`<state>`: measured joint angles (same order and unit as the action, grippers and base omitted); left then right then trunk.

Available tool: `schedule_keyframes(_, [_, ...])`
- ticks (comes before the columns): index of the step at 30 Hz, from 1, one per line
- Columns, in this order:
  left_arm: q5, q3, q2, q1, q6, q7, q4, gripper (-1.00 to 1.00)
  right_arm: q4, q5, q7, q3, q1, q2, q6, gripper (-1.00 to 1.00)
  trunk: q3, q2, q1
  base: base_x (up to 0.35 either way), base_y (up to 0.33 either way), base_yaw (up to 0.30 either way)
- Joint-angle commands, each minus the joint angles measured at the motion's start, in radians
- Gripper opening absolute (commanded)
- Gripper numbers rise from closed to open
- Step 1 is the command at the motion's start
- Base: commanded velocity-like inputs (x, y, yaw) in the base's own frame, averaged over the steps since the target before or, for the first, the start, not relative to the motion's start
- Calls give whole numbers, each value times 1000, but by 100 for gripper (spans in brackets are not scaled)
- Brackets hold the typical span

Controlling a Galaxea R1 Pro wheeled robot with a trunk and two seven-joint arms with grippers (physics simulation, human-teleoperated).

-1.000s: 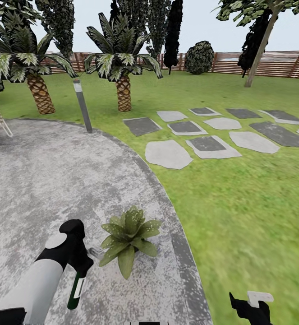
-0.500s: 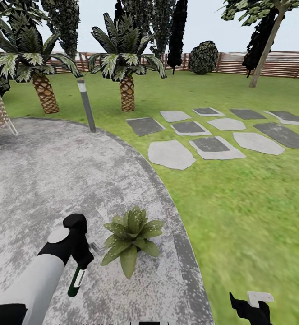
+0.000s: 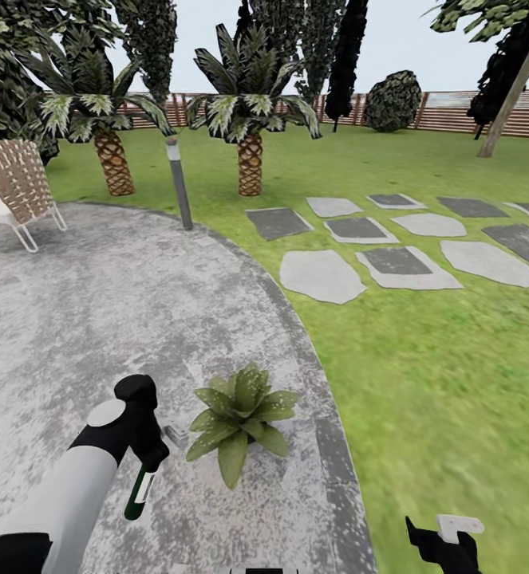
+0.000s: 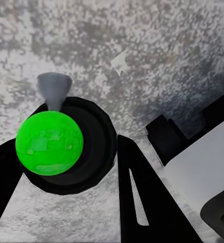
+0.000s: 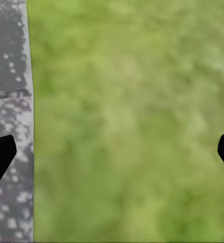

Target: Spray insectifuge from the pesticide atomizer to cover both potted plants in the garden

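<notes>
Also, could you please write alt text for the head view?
The left gripper holds the pesticide atomizer beside a potted plant on the grey patio. Lawn, stepping stones, palm trees and fence lie beyond.

You have one pesticide atomizer (image 3: 140, 494), one potted plant (image 3: 242, 414), two palm trees (image 3: 112, 143), one grey post (image 3: 179, 185), one wicker chair (image 3: 13, 187) at nine o'clock, eleven stepping stones (image 3: 320, 275) toward two o'clock, and one round shrub (image 3: 393, 101).
</notes>
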<state>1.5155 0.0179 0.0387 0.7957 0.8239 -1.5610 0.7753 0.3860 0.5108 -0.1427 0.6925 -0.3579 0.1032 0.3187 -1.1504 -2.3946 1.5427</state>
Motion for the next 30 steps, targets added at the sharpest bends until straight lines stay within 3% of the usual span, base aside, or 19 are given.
schedule_keyframes(1, [9, 2, -1, 0, 11, -10, 1, -100, -1, 5, -8, 9, -1, 0, 4, 100, -1, 0, 0, 0, -271, 9])
schedule_keyframes(12, [6, 2, -2, 2, 12, -10, 2, -100, -1, 4, -8, 9, -1, 0, 4, 100, -1, 0, 0, 0, -272, 13])
schedule_keyframes(19, [9, 2, -1, 9, 14, -10, 7, -100, -1, 4, -8, 9, -1, 0, 4, 100, -1, 0, 0, 0, -258, 242])
schedule_keyframes(24, [11, 2, -1, 24, 29, -10, 7, -100, 1, 3, -8, 9, -1, 0, 5, 100, -1, 0, 0, 82, -36, 238])
schedule_keyframes(30, [12, 2, -1, 26, 31, -10, 7, -100, 2, 5, -8, 10, -1, 3, 4, 100, -1, 0, 0, -61, -55, 21])
